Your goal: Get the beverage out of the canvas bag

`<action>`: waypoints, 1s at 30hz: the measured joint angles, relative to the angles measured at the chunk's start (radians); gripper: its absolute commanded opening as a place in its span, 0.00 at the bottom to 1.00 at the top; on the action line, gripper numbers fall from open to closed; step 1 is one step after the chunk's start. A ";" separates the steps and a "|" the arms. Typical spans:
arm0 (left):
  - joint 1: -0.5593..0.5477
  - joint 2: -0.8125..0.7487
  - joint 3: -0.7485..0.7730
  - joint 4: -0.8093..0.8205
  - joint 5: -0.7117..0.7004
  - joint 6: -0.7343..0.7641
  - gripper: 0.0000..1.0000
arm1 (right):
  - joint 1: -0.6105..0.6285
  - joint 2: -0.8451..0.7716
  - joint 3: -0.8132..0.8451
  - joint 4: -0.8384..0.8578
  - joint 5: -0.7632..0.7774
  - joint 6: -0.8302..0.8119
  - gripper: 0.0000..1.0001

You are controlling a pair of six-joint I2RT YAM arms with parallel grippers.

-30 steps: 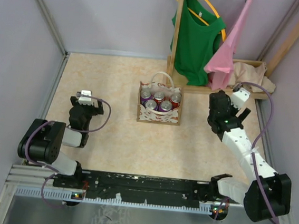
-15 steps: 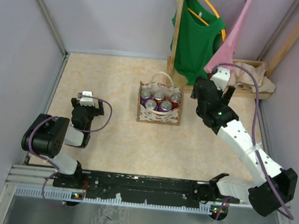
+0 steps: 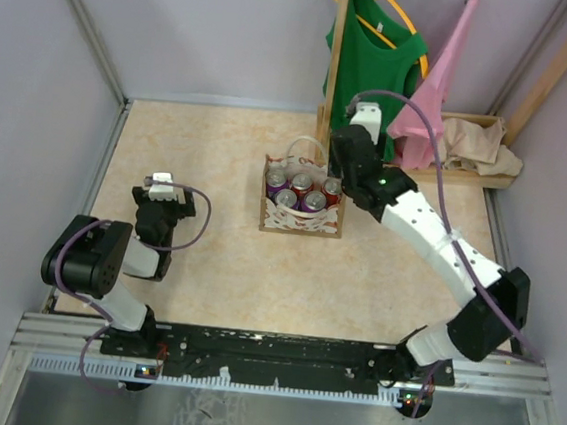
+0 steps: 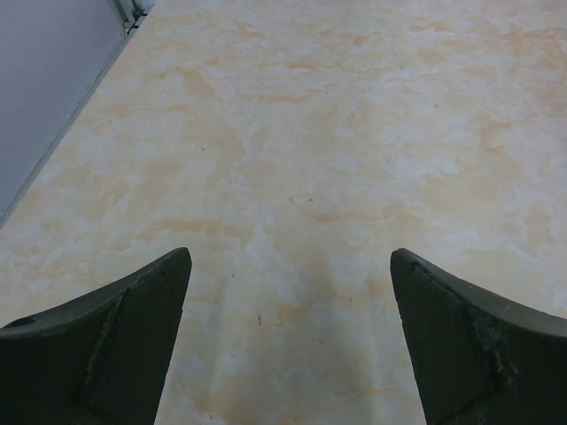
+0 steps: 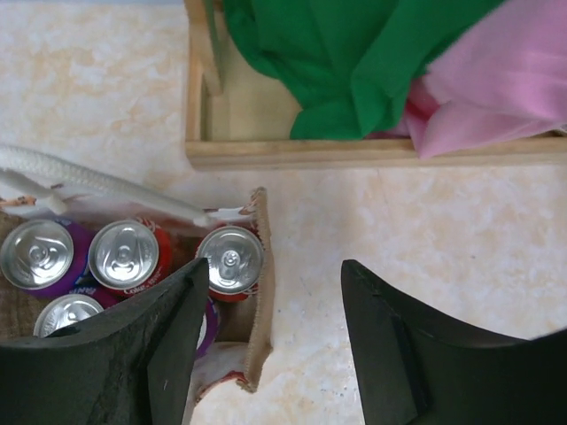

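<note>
The canvas bag (image 3: 301, 220), cream with red print and white loop handles, stands mid-table with several beverage cans (image 3: 301, 184) upright inside. In the right wrist view a red can (image 5: 229, 259) sits in the bag's right corner beside another red can (image 5: 124, 255) and a purple one (image 5: 37, 254). My right gripper (image 3: 339, 174) hovers above the bag's right wall (image 5: 260, 336). Its jaws are apart and hold nothing (image 5: 275, 283); one finger is over the cans, the other over bare table. My left gripper (image 3: 160, 189) rests open over bare table (image 4: 291, 266) at the left.
A wooden rack base (image 3: 448, 173) stands behind and right of the bag, with a green shirt (image 3: 372, 70) and a pink garment (image 3: 437, 82) hanging over it. A beige cloth (image 3: 476, 146) lies on it. Walls enclose the left, back and right.
My right arm has swung left from the table's right side to above the bag's right edge. The left arm has hardly moved.
</note>
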 measured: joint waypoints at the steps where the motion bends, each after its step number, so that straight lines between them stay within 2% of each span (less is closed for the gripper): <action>1: 0.000 0.000 0.000 0.000 0.000 0.000 1.00 | 0.011 0.023 0.008 -0.011 -0.001 -0.003 0.63; 7: 0.000 0.000 0.000 0.000 0.000 0.000 1.00 | 0.063 0.154 0.069 -0.073 -0.021 -0.003 0.64; 12: 0.000 0.000 0.000 0.000 0.000 0.000 1.00 | 0.069 0.183 0.078 -0.087 -0.053 0.007 0.64; 18: 0.000 0.000 0.000 0.000 0.000 0.000 1.00 | 0.069 0.235 0.086 -0.090 -0.080 0.031 0.61; 23: 0.000 0.000 0.000 0.000 0.000 0.000 1.00 | 0.069 0.315 0.094 -0.086 -0.097 0.047 0.53; 30: 0.000 0.000 0.000 0.000 0.000 0.000 1.00 | 0.069 0.356 0.104 -0.082 -0.089 0.061 0.55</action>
